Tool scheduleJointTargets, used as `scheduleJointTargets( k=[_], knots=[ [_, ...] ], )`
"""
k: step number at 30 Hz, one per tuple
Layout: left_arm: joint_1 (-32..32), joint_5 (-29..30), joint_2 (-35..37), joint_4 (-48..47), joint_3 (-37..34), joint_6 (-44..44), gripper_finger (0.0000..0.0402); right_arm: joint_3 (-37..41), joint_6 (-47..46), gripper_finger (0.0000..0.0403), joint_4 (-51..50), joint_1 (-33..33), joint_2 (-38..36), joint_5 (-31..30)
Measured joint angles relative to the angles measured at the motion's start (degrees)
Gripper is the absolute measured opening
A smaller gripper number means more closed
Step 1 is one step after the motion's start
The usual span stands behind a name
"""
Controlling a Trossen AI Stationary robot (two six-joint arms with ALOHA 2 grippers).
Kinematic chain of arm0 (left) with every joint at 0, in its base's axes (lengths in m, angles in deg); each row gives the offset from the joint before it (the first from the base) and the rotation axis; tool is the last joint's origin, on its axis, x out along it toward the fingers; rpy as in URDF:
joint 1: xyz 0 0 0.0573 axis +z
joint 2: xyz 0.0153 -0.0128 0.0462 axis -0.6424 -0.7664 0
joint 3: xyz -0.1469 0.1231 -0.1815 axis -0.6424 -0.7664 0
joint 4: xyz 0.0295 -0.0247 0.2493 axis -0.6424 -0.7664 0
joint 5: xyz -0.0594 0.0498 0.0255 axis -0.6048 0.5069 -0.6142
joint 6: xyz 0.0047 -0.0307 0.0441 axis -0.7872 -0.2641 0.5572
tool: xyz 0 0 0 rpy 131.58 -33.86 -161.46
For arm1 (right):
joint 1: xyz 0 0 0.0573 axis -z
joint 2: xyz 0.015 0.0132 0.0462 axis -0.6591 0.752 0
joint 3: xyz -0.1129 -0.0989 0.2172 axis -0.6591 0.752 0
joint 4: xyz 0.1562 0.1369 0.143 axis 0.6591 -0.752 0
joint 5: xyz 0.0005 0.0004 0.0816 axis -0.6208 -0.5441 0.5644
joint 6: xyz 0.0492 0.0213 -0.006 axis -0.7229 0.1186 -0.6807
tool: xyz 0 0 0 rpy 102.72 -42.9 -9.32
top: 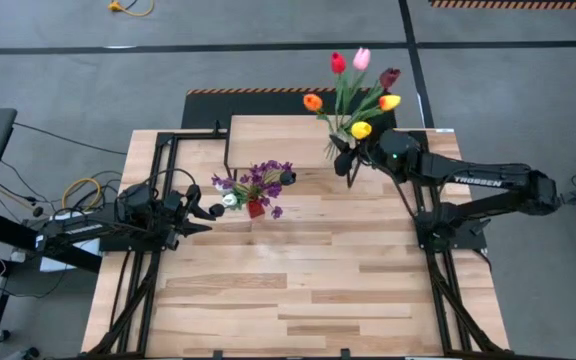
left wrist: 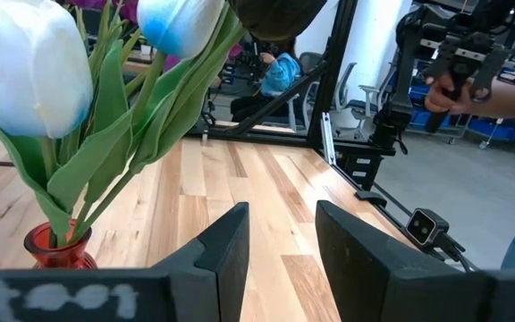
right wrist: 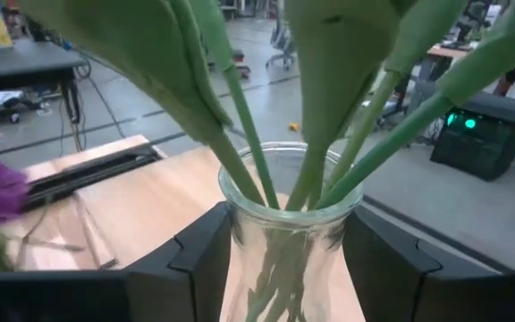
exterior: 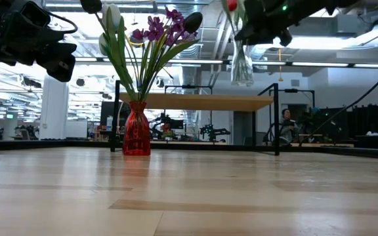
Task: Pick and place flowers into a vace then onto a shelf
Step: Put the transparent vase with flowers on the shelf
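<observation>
From my console, the left claw (top: 200, 212) hangs just to the left of the red vase (top: 255, 208), above the tabletop (top: 308, 290); its fingers (left wrist: 231, 246) stand apart with nothing between them. The red vase stands on the tabletop just in front of the shelf (top: 278, 140), and it carries white tulips (left wrist: 25, 67), a dark tulip and a purple sprig (top: 268, 175) (the blooms fan out above the neck).

Right of the red vase, the shelf stands on its thin black legs near the far edge of the tabletop, with its top bare on the stretch I can see.

Further right, the right claw (top: 351, 158) is clamped around the neck of a clear glass vase (right wrist: 289, 233), one finger on each side. That vase is held in the air above the shelf's right end, not touching the board. It holds the tulips (top: 360, 90): red, pink, maroon, orange and yellow heads leaning away beyond the shelf's far edge.
</observation>
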Motion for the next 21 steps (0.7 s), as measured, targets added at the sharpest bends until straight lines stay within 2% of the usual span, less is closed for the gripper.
scheduleJointTargets(
  k=[6,21],
  knots=[
    [0.00,0.02,0.01,0.00,0.00,0.00,0.0119,0.00,-1.07,0.0184,1.29,3.63,3.35,3.00],
    [0.02,0.13,0.01,0.00,0.00,0.00,0.0119,-0.13,-0.59,0.0181,5.16,8.59,8.96,2.97]
  ],
)
